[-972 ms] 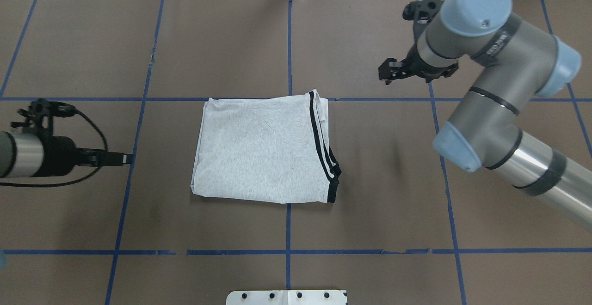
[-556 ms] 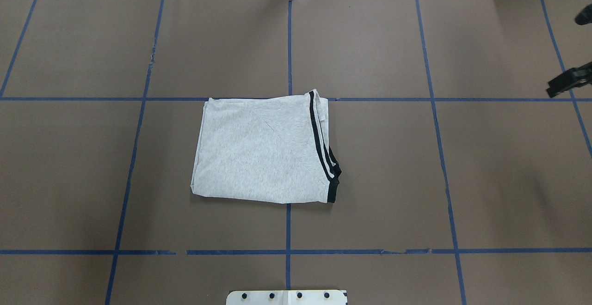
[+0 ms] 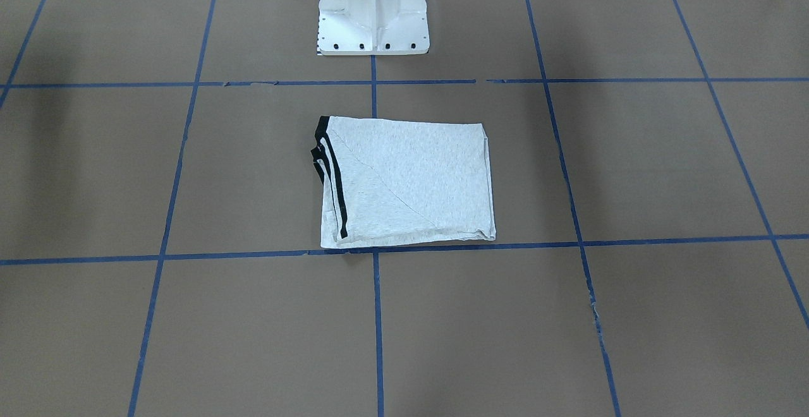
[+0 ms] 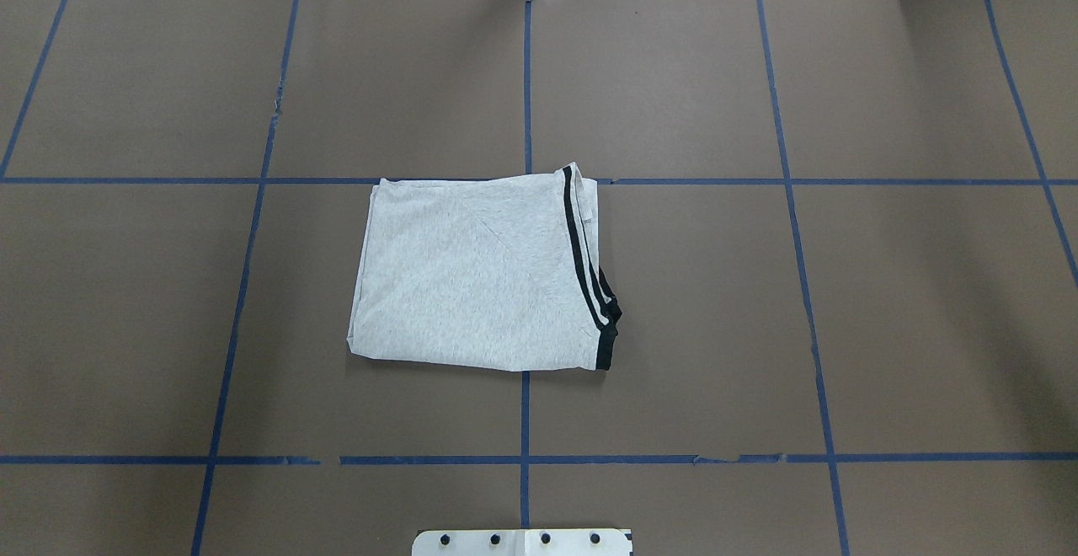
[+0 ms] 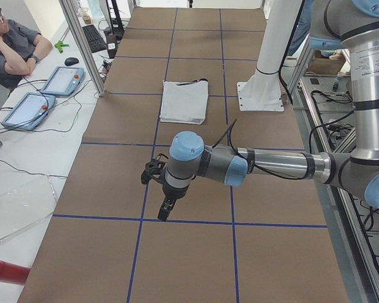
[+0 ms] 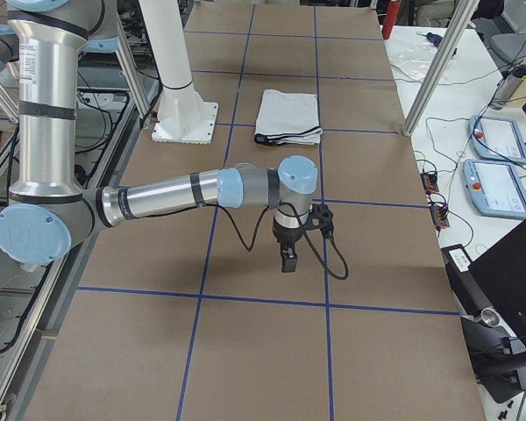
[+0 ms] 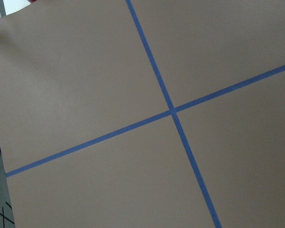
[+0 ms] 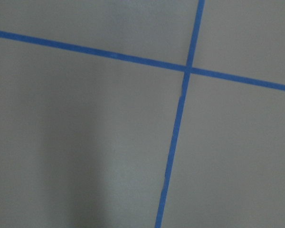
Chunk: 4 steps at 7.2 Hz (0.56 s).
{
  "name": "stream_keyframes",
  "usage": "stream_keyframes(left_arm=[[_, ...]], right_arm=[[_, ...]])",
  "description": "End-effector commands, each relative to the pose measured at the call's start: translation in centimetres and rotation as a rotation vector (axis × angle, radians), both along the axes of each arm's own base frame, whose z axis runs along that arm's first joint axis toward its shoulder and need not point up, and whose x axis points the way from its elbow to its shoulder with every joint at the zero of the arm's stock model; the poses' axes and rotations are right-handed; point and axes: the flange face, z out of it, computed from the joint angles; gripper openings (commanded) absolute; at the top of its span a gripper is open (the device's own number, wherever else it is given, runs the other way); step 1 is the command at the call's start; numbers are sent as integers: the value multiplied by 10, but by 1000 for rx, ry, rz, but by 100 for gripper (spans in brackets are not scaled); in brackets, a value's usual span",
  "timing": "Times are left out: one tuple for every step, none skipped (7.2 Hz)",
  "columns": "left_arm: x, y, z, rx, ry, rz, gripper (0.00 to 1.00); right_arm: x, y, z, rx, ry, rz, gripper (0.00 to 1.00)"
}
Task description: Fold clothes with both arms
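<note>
Off the table's far side, on a white bench: a seated person [image 5: 12,44], two pendants [image 5: 60,81], a keyboard [image 5: 95,38], a mouse [image 5: 71,61], loose cables, a red cylinder [image 5: 3,270]. On the same bench: a laptop [image 6: 508,263]. White pedestal [image 3: 373,25] at the robot's edge, mid-table. Aluminium posts [image 5: 82,44] at the bench side.

T-shirt [image 4: 472,278] flat at mid-table, just ahead of the pedestal, folded to a neat rectangle, striped edge to the right, far edge along a tape line [image 4: 674,181]. Well apart from both pincers, with bare surface between on either side.

Left arm [image 5: 271,165] stretched out low over the left end, left gripper [image 5: 166,210] pointing down near a tape crossing; seen only from the side, so cannot tell whether spread or closed. Right arm [image 6: 167,195] likewise over the right end, right gripper [image 6: 287,259] pointing down, cable looped beside it; state not to be told either. In both wrist views brown surface and a tape cross; in the left one also the table's edge and the floor beyond.

Table [image 4: 909,328] covered in brown paper, gridded with blue tape. Beyond it a lab with benches, cables and framing.
</note>
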Motion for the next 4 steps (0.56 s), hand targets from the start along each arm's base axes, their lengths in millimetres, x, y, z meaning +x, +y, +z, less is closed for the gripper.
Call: stream_keyframes(left_arm=[[6, 5, 26, -74, 101, 15, 100], [10, 7, 23, -120, 168, 13, 100], [11, 10, 20, -134, 179, 5, 100], [10, 5, 17, -124, 170, 6, 100]], right_arm=[[9, 27, 22, -78, 4, -4, 100], [9, 33, 29, -96, 8, 0, 100], [11, 34, 30, -99, 9, 5, 100], [11, 34, 30, -99, 10, 6, 100]])
